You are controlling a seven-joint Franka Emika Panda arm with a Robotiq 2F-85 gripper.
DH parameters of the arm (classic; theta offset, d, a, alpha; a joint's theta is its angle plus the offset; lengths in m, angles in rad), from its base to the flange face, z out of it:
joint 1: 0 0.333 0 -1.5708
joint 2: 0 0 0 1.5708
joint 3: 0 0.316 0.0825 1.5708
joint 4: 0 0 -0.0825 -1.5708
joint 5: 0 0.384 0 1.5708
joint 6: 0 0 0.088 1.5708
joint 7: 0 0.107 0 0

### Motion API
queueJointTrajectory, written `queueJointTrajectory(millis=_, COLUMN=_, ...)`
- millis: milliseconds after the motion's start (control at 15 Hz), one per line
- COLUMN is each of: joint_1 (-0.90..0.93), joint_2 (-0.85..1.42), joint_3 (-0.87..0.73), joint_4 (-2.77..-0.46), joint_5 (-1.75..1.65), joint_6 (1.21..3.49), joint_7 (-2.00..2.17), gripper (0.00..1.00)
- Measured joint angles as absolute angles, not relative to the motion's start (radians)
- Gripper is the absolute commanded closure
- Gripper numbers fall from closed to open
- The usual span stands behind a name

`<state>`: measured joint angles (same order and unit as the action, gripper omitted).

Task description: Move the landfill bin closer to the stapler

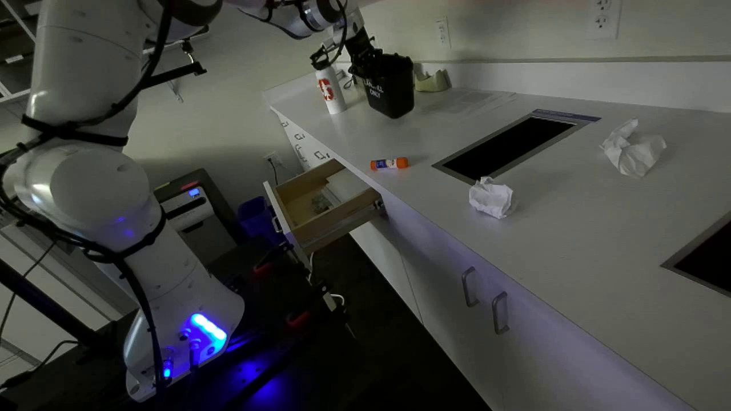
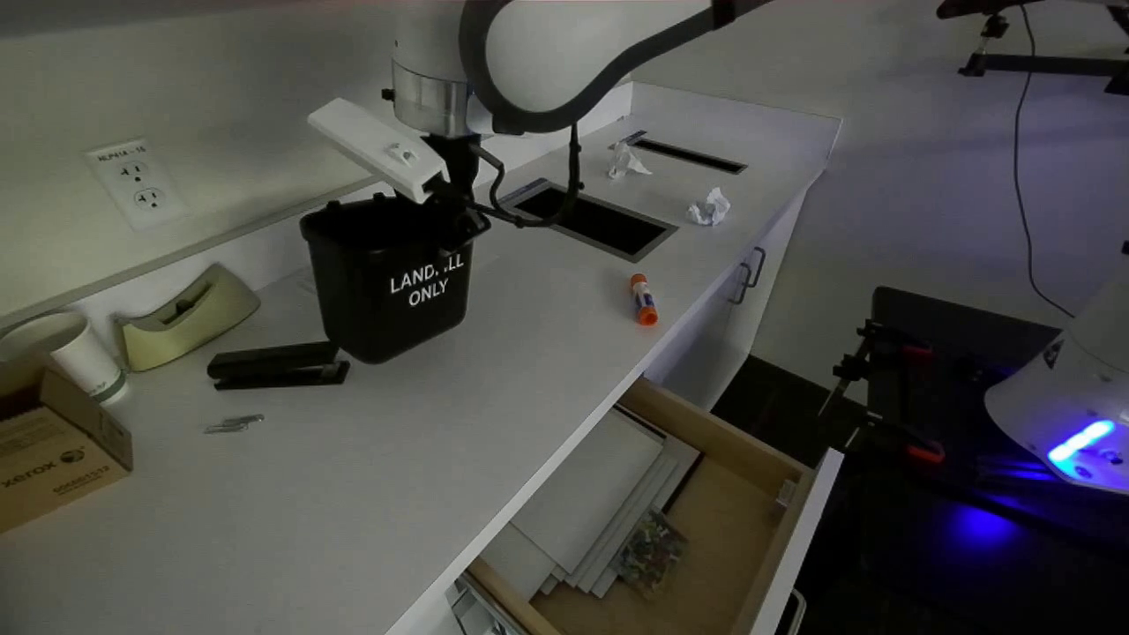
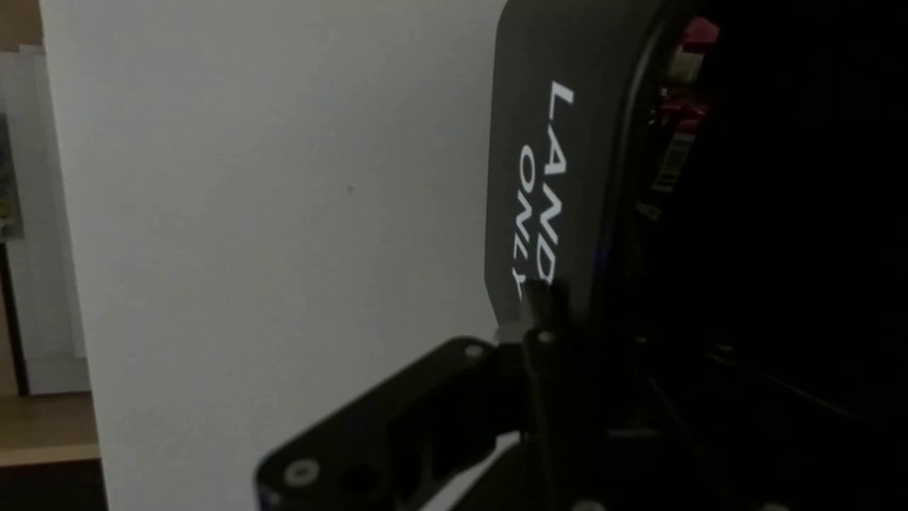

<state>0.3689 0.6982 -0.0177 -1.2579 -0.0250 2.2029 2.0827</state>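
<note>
In an exterior view the white desk (image 1: 571, 240) slants from the top middle to the right edge, framed black rectangles (image 1: 508, 145) set in its top, two crumpled papers (image 1: 491, 198) near them and an orange-ended glue stick (image 1: 388, 164) close to its edge. At top middle the hand (image 1: 370, 68) is clamped on the rim of the landfill bin (image 1: 394, 94), near a white bottle (image 1: 332, 94). Below, a wooden drawer (image 1: 337, 224) juts out, with a blue bin (image 1: 257, 217) to its left; the robot's base (image 1: 183, 302) glows blue at lower left. In an exterior view the landfill bin is left of centre, just beside the black stapler (image 2: 273, 360); I cannot tell whether they touch. A tape dispenser (image 2: 216, 309), a white cup (image 2: 84, 353) and a Xerox carton (image 2: 57, 450) occupy the left, beneath a power outlet (image 2: 137, 185) on the wall (image 2: 220, 88), and the drawer, at lower middle, holds white sheets (image 2: 600, 485). In the wrist view the landfill bin fills the right, red-and-white packaging (image 3: 684, 131) inside it; the desk spreads across the left half, and the hand, at lower middle, pinches the bin's wall.
</note>
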Motion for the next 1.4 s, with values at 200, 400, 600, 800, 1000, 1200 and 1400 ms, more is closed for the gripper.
queueJointTrajectory(millis=200, joint_1=0.347, joint_2=0.768, joint_3=-0.018, joint_4=-1.173, joint_5=-0.022, joint_6=2.172, joint_7=2.118, gripper=0.98)
queueJointTrajectory(millis=400, joint_1=0.337, joint_2=0.829, joint_3=-0.021, joint_4=-1.094, joint_5=-0.026, joint_6=2.172, joint_7=2.123, gripper=0.98)
queueJointTrajectory(millis=600, joint_1=0.337, joint_2=0.875, joint_3=-0.023, joint_4=-1.028, joint_5=-0.029, joint_6=2.139, joint_7=2.123, gripper=0.98)
queueJointTrajectory(millis=800, joint_1=0.340, joint_2=0.902, joint_3=-0.023, joint_4=-0.966, joint_5=-0.029, joint_6=2.068, joint_7=2.123, gripper=0.98)
queueJointTrajectory(millis=1000, joint_1=0.343, joint_2=0.922, joint_3=-0.023, joint_4=-0.914, joint_5=-0.029, joint_6=1.993, joint_7=2.123, gripper=0.98)
queueJointTrajectory(millis=1200, joint_1=0.346, joint_2=0.940, joint_3=-0.023, joint_4=-0.872, joint_5=-0.029, joint_6=1.939, joint_7=2.123, gripper=0.60)
queueJointTrajectory(millis=1400, joint_1=0.352, joint_2=0.953, joint_3=-0.022, joint_4=-0.858, joint_5=-0.029, joint_6=1.912, joint_7=2.123, gripper=0.39)
